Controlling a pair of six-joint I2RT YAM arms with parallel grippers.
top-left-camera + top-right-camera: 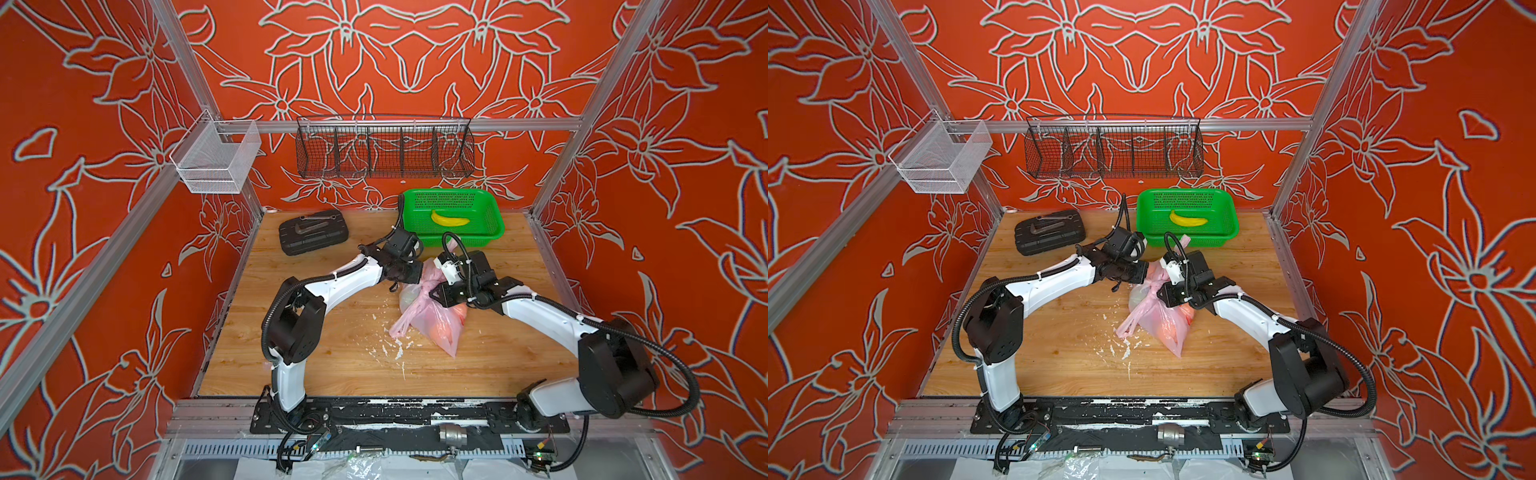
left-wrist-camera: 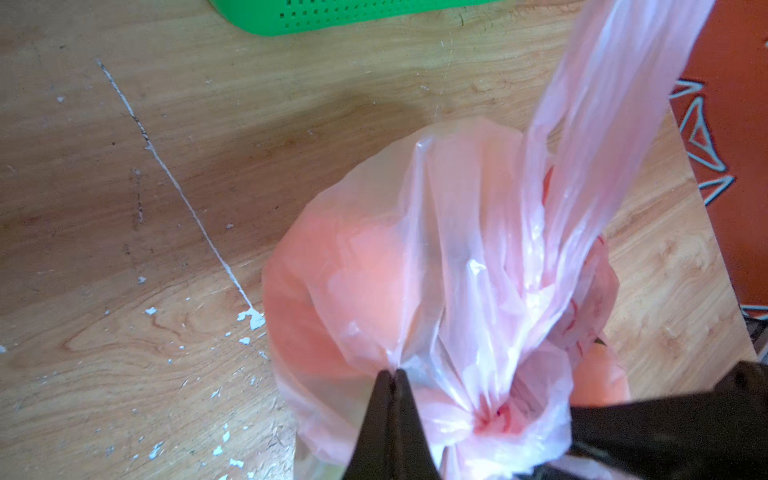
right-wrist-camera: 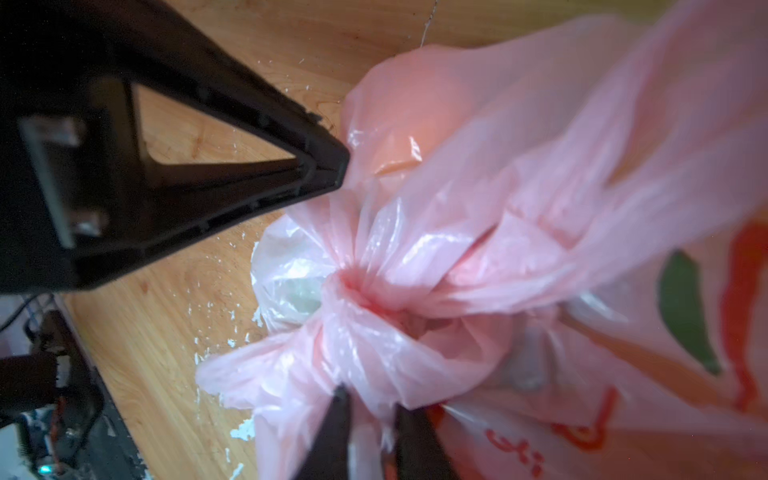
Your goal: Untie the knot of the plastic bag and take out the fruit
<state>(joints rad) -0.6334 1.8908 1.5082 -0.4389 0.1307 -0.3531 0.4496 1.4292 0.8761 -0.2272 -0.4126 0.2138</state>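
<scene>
The bag point(image 1: 434, 324) is lying in the middle of the counter point(image 1: 332, 353), on the near side of the green basket point(image 1: 492, 208). The fruit point(image 2: 332, 270) is sitting inside it, because the knot point(image 3: 357, 291) on top is tied tight. The left jaws are squeezing shut on a thin fold of the bag right beside the knot, likely to stop it sliding. The right jaws are pinching shut on a pink bit at the knot's other side, likely to tug it loose.
</scene>
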